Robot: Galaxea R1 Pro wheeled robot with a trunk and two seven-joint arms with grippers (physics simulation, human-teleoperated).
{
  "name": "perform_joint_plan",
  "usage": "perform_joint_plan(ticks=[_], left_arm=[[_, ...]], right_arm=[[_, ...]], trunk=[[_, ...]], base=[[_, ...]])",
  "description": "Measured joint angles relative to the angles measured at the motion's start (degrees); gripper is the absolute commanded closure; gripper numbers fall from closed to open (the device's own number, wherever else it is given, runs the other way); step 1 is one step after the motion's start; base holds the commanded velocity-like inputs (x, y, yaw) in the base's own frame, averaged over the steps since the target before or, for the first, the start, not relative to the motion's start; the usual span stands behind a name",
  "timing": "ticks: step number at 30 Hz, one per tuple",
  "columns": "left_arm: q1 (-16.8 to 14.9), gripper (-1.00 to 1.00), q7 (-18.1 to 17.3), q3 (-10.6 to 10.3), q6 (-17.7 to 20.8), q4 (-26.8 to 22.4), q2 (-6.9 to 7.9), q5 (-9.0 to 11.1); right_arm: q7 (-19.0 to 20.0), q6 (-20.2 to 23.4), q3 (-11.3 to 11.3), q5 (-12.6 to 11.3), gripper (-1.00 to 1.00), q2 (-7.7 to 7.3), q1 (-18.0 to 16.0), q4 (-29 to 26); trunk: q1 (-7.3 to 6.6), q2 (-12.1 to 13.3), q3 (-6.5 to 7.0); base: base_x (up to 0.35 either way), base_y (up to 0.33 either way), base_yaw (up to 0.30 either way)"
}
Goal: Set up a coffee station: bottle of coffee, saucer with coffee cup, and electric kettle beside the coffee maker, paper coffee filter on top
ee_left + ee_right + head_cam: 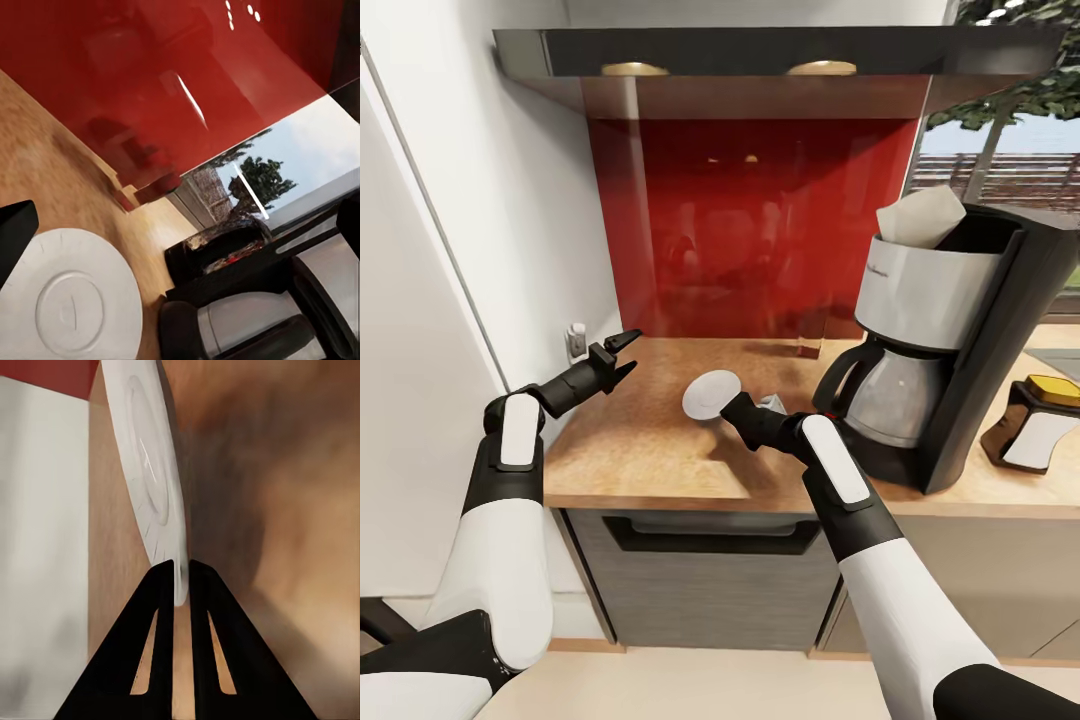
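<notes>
Saucer [150, 465] rim pinched between right tool [181, 574] fingers, above countertop [660, 440].

Light-brown wood-look kitchen countertop [660, 440] over grey drawer fronts, backed by a glossy red wall panel.

On it stands the tall dark grey drip coffee maker [950, 340] with its silver basket and metal carafe, toward the right. Just to that machine's right stands a small dark brown bottle with a yellow cap and white label [1035, 420]. A small round white saucer [711, 393] sits at mid-counter, tilted; whether its far edge touches the wood is hard to tell.
</notes>
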Motion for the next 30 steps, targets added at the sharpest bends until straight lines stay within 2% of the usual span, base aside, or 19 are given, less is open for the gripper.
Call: perform_joint_plan(ticks=[6, 17, 30], left_arm=[[0.0, -1.0, 0.0, -0.16, 0.0, 0.0, -0.21, 0.0], [0.0, -1.0, 0.02, -0.07, -0.05, 0.07, -0.4, -0.03], [0.0, -1.0, 0.08, 0.02, -0.09, 0.08, -0.61, -0.03]], right_arm=[[0.0, 0.0, -0.01, 0.0, 1.0, 0.0, 0.0, -0.02], [0.0, 0.02, -0.09, 0.02, 1.0, -0.08, 0.0, -0.08], [0.46, 0.04, -0.21, 0.01, 1.0, -0.09, 0.0, -0.19]], trunk=[[-1.32, 2.41, 1.08], [-1.32, 2.42, 1.08], [-1.29, 2.43, 1.08]], base=[[0.0, 0.0, 0.0], [-0.01, 0.0, 0.0], [-0.219, 0.0, 0.0]])
